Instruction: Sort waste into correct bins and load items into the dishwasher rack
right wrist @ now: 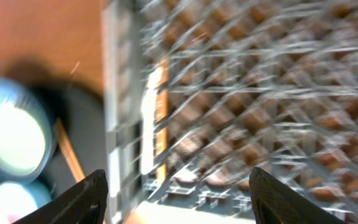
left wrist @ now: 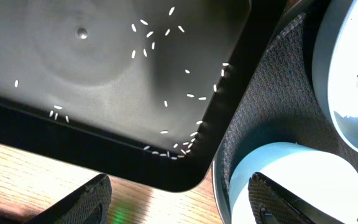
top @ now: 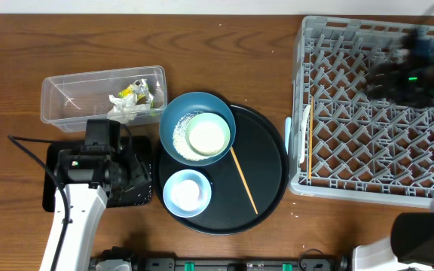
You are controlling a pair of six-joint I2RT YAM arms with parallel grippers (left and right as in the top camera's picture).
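- Taking stock of the waste: the clear rectangular plastic tub (top: 51,102) at the table's upper left already holds crumpled white paper napkins (top: 126,111) and a small yellow-green wrapper (top: 134,90).
- The flat black rectangular tray (left wrist: 104,74) carries scattered white rice-like grains (left wrist: 179,149), thickest along its near corner.
- More grains (top: 181,135) lie inside the large dark blue bowl (top: 179,111), so the rice is probably only partly dealt with.
- The large square grey plastic rack (top: 375,128) at right looks almost empty. One thin wooden chopstick (right wrist: 161,99) lies along its left edge, beside a slim white piece (right wrist: 148,134) that may be the spoon; blur leaves that uncertain.
- Not yet loaded and sitting on the large round black tray (top: 266,150): the dark blue bowl with the pale green bowl (top: 208,137) nested inside it, the small light blue bowl (top: 187,192), and a second chopstick (top: 244,181).
- The white cup cannot be picked out.
- The left gripper (left wrist: 179,199) hangs over the flat tray's corner near the light blue bowl, jaws spread and empty.
- The right gripper (right wrist: 179,199) is above the rack, the view smeared, jaws spread with nothing between them.
- Judgement: the paper waste is done, and most of the rack loading is left.
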